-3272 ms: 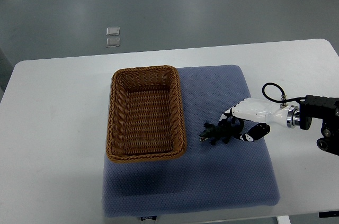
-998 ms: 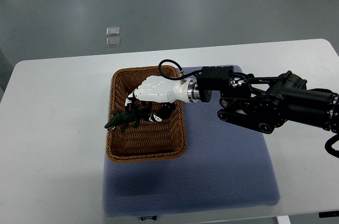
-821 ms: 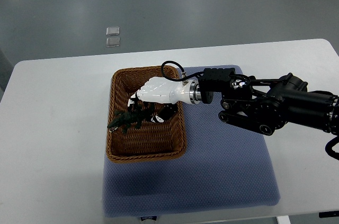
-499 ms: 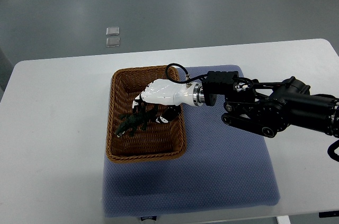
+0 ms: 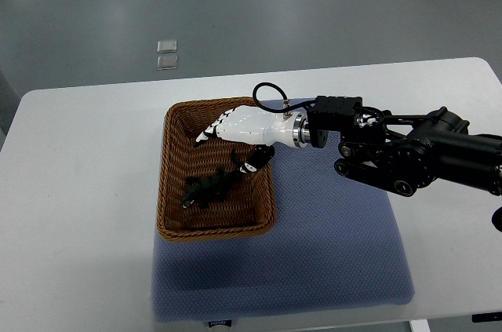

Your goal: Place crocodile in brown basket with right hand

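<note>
The dark green crocodile (image 5: 207, 188) lies on the floor of the brown wicker basket (image 5: 175, 224), slanting from lower left to upper right. My right hand (image 5: 233, 140), white with black fingertips, hovers over the basket's upper right part, just above and right of the crocodile. Its fingers are spread and hold nothing. The black right arm (image 5: 400, 151) comes in from the right edge. No left arm shows.
The basket stands on the left part of a blue-grey mat (image 5: 329, 253) on a white table (image 5: 78, 191). Two small clear squares (image 5: 166, 54) lie on the grey floor beyond the table's far edge.
The hand let go of the crocodile, which dropped onto the basket floor. The hand has drawn back up and to the right with its fingers spread.
</note>
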